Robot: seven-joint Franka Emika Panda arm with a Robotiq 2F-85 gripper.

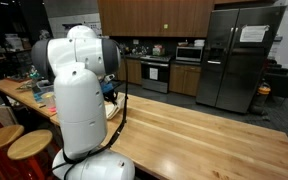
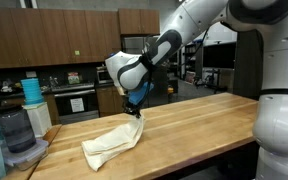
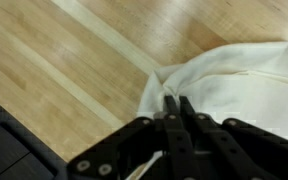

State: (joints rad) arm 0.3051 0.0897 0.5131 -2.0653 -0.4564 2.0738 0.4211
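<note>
1 cloth [image 2: 110, 145] & 1 gripper [image 3: 174, 102] are counted; jaws are seen clamped tight on cloth corner; cloth is cut off at wrist-view edge.

Dim room, soft shadows, wrist view blurred.

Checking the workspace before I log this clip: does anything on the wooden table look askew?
Only the cream cloth: it lies rumpled and skewed on the wooden table, with one corner raised where the end effector is shut on it. The wrist view shows folds at the pinched edge. No spill or damage shows.
</note>
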